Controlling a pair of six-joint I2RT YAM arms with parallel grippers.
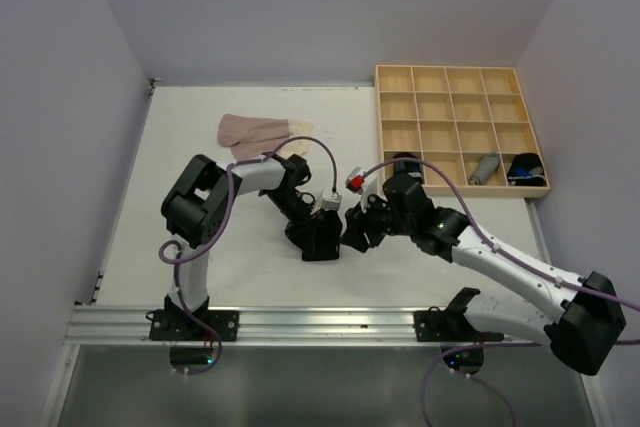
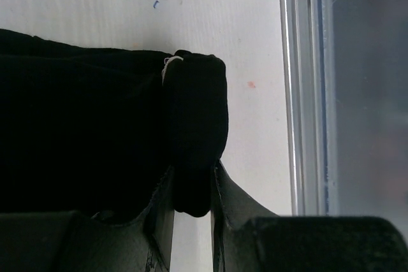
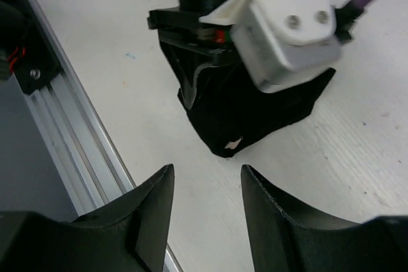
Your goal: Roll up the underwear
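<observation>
Black underwear point(image 2: 95, 132) rolled edge pinched in left hand point(image 2: 191, 189); right hand point(image 3: 205, 176) spread, seemingly just beside.

The white table point(image 1: 180, 127) bears black underwear point(image 3: 268, 113), a pale garment point(image 1: 255, 132), perhaps folded, and a wooden tray point(image 1: 447, 68).

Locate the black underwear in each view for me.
Top external: black underwear at table centre, where the two arms meet.
Left wrist: fills the left half, its rolled end pinched by the left gripper.
Right wrist: upper centre, under the left gripper.
Shared landmark: the aluminium rail along the near table edge.
</observation>
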